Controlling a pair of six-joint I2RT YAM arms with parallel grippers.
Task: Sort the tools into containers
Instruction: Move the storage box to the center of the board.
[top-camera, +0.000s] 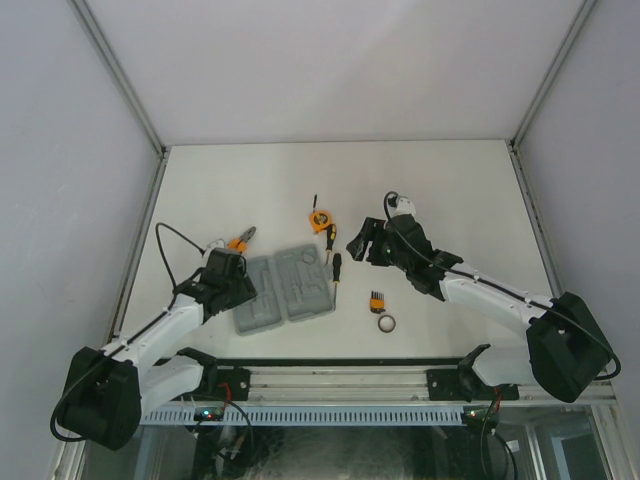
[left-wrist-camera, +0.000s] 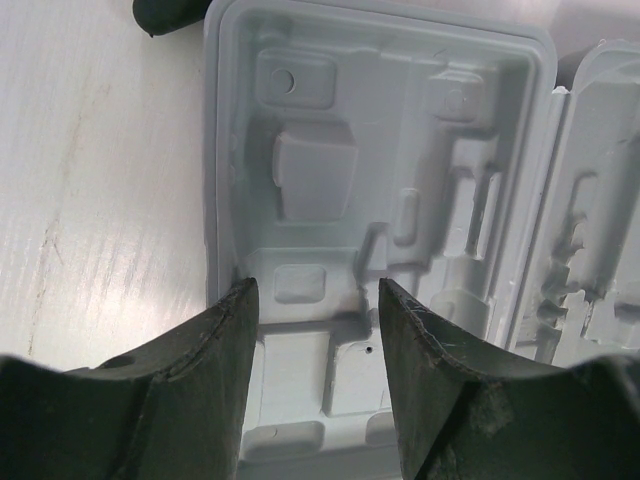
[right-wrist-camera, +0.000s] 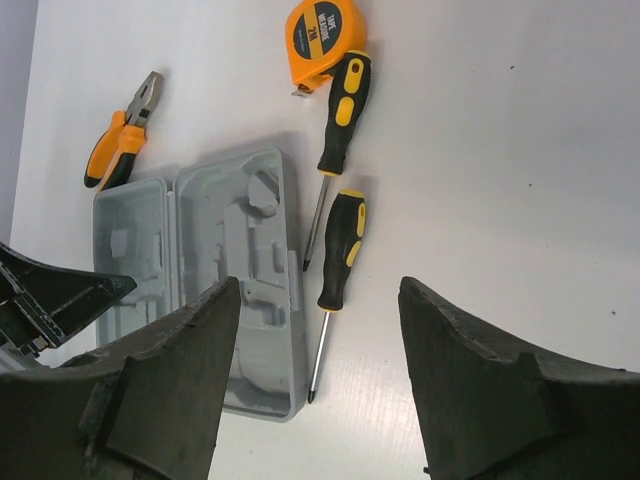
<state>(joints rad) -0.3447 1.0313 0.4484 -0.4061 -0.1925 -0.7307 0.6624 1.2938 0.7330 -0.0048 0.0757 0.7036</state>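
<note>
The left claw (left-wrist-camera: 315, 375), jaws parted and empty, hovers at lower frame over the open grey case (left-wrist-camera: 380, 150).

Tool case (left-wrist-camera: 300, 180) partly behind fingers (left-wrist-camera: 200, 400)

One grey tool case (top-camera: 288, 290), lying open in two halves. Two black-and-yellow screwdrivers: the far screwdriver (top-camera: 329, 243) and the near screwdriver (top-camera: 337, 268). One round orange tape measure (top-camera: 318, 218). One pair of orange-handled pliers (top-camera: 240, 240). One small bit set (top-camera: 376, 299). One dark ring (top-camera: 387, 323). Two pincers: the left pincer (left-wrist-camera: 315, 330) and the right pincer (right-wrist-camera: 320, 340).
</note>
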